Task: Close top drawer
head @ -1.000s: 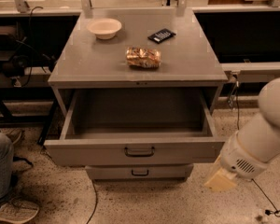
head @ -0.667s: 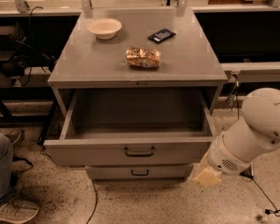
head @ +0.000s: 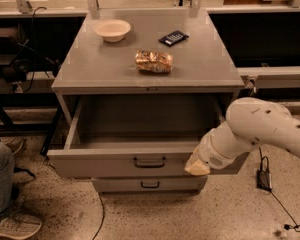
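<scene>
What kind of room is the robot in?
Probably a lab or workshop. There is a grey metal cabinet with its top drawer pulled open, cables on the speckled floor, and a long bench behind. The robot's gripper sits at the drawer's front, right of the handle.

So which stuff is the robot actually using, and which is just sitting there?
For the job:
top drawer, open
claw, at the drawer front's right end

Just lying about:
bowl, snack bag and black snack bar on the cabinet top
lower drawer
</scene>
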Tool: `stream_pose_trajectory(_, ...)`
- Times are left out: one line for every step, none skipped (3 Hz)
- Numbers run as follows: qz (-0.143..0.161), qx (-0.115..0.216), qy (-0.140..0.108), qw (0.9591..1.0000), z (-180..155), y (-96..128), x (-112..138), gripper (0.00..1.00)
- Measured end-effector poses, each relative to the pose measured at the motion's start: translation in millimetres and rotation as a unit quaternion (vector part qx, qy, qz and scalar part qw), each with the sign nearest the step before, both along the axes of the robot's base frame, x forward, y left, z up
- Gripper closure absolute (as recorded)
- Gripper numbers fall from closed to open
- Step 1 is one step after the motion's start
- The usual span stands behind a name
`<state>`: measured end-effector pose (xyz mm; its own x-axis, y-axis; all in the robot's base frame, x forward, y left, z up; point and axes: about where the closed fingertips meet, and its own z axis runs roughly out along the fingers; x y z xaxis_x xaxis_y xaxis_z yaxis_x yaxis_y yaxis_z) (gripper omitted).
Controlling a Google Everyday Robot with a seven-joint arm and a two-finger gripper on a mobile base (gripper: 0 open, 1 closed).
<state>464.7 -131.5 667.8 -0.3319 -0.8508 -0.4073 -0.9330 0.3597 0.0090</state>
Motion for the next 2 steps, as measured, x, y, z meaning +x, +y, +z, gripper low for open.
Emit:
stream_pose_trajectory(-0.001,0.004,-0.027,0.9996,-4.6,7.7,25.6,1.00)
stream_pose_trajectory(0.000,0.004,-0.027,0.9996,-4.6,7.7,25.6,1.00)
